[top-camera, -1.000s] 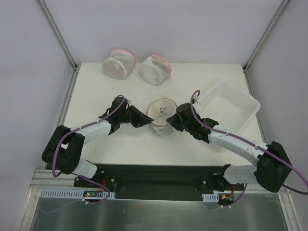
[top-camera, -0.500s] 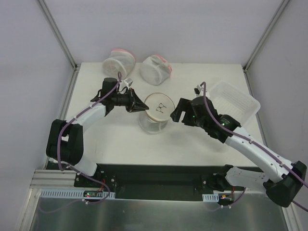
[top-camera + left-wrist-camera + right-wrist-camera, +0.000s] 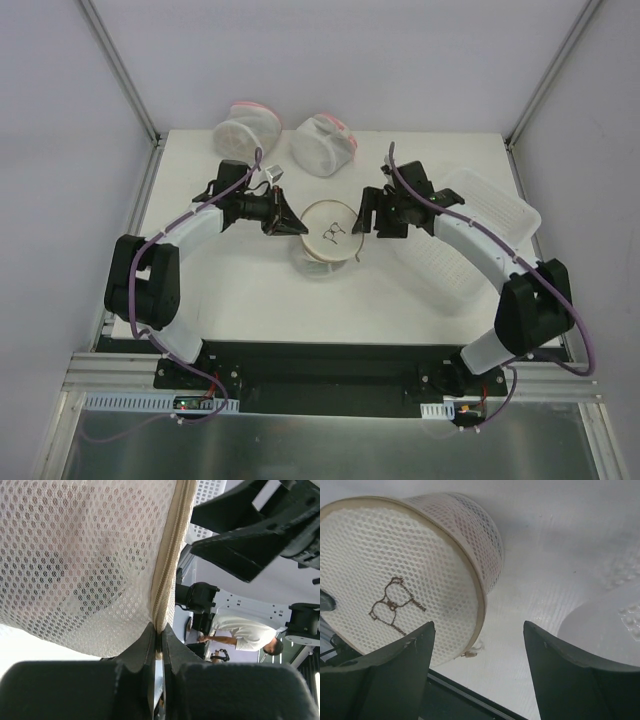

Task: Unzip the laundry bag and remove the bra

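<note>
Left tool clamps the tan rim of the laundry bag, so the spread-open right tool should nip the small zip pull squarely.

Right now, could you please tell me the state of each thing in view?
Laundry bag, lid facing up, zip looks closed.
Left tool, shut on the bag's rim.
Right tool, open, holding nothing.
Pink-trimmed pouches, lying untouched at the far edge.
Tray, nothing seen inside.

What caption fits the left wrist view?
Left jaws clamped on the tan zip rim of the laundry bag.
</note>
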